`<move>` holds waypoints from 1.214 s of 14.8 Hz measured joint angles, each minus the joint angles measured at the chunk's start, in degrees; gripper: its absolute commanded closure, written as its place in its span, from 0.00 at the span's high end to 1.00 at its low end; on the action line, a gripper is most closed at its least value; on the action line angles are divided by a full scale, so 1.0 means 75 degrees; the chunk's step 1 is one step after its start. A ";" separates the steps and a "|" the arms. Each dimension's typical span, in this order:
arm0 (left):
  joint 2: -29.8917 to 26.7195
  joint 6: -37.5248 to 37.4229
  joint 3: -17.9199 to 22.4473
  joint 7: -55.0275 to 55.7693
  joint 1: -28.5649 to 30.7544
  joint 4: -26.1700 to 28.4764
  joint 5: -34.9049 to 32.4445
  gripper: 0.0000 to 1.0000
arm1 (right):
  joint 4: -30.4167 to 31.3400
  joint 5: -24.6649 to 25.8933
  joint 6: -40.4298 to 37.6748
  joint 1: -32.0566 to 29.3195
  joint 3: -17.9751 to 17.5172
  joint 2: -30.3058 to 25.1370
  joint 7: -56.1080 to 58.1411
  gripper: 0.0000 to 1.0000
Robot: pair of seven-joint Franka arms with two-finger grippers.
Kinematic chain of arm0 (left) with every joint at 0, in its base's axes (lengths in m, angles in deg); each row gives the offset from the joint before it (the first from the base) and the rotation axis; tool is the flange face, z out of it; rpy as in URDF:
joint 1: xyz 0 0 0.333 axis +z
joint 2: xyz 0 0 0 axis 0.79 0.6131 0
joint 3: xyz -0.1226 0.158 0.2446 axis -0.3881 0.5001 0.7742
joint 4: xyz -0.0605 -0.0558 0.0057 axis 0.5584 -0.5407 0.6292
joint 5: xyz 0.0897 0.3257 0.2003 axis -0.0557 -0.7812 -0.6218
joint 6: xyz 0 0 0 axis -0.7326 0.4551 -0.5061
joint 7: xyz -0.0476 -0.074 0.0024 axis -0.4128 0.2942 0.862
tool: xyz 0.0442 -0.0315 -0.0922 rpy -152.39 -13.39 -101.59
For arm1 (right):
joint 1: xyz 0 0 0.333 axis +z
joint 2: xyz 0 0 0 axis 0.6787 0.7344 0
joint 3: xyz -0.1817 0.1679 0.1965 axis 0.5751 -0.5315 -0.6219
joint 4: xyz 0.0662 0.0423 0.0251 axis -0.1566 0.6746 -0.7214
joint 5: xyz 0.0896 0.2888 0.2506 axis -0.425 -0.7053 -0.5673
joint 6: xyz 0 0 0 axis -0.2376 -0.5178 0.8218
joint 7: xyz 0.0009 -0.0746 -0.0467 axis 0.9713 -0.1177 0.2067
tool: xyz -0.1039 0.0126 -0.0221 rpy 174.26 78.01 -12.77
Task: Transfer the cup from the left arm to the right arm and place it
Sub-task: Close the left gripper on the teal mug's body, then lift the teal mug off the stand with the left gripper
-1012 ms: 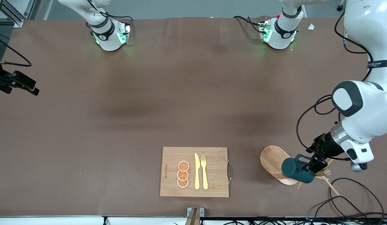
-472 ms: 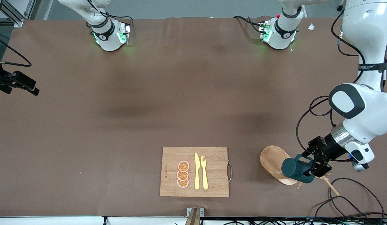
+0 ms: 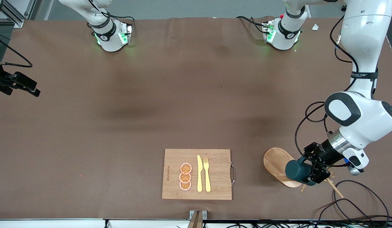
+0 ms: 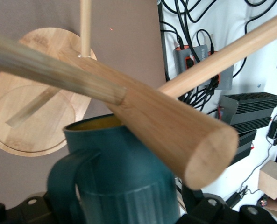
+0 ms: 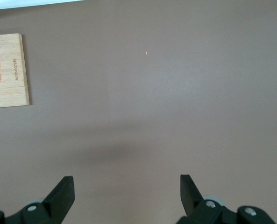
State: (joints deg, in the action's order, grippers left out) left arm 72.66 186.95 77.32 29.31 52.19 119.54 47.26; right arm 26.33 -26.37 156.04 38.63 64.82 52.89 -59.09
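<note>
The dark teal cup (image 3: 296,170) is on its side at my open left gripper (image 3: 313,173), low over the end of the oval wooden base (image 3: 276,162) of a mug rack. In the left wrist view the cup (image 4: 129,182) fills the bottom, with its handle (image 4: 63,177) to one side and its mustard inside just showing. The rack's thick wooden post (image 4: 175,135) crosses right at the cup's mouth. My left gripper (image 4: 125,215) partly hides the cup. My right gripper (image 5: 127,191) is open and empty over bare brown table.
A wooden cutting board (image 3: 197,174) with orange slices (image 3: 185,176), a yellow knife and a fork lies near the front edge; its corner shows in the right wrist view (image 5: 7,74). Thin rack pegs (image 3: 334,186) and black cables (image 3: 357,202) lie by the left gripper.
The left arm has swung a little toward the table's middle, and its wrist has turned. The cup has stayed where it was, its handle less in view. The right arm's view is unknown earlier.
</note>
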 measured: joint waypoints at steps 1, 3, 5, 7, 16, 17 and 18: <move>0.0021 0.0000 0.0000 0.0000 0.0000 -0.0038 0.0020 1.00 | -0.0008 0.0000 0.0008 0.0000 -0.0011 0.0000 0.0001 1.00; 0.0059 0.0000 -0.0001 0.0000 0.0000 -0.0065 0.0036 1.00 | -0.0020 0.0000 0.0010 0.0000 -0.0022 0.0000 0.0001 1.00; 0.0134 0.0000 -0.0007 0.0000 0.0000 -0.0101 0.0048 0.98 | -0.0020 0.0000 0.0010 0.0000 -0.0017 0.0000 0.0001 1.00; 0.0190 0.0000 -0.0011 0.0000 -0.0001 -0.0147 0.0151 0.87 | -0.0023 0.0002 0.0010 0.0000 -0.0017 0.0000 0.0001 1.00; 0.0206 0.0000 -0.0030 0.0002 -0.0014 -0.0207 0.0299 0.64 | -0.0150 0.0007 0.0015 0.0000 -0.0003 -0.0001 -0.0001 1.00; 0.0206 0.0000 -0.0035 0.0005 -0.0016 -0.0220 0.0302 0.64 | -0.0150 0.0007 0.0015 0.0000 -0.0003 -0.0001 -0.0001 1.00; 0.0206 0.0000 -0.0059 0.0008 -0.0014 -0.0241 0.0305 0.64 | -0.0150 0.0007 0.0015 0.0000 -0.0002 -0.0001 -0.0001 1.00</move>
State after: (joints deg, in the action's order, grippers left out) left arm 74.20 186.95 76.88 29.37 52.09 117.73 49.55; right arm 25.21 -26.32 156.16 38.63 64.81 52.88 -59.09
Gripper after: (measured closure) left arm 0.119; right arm 0.000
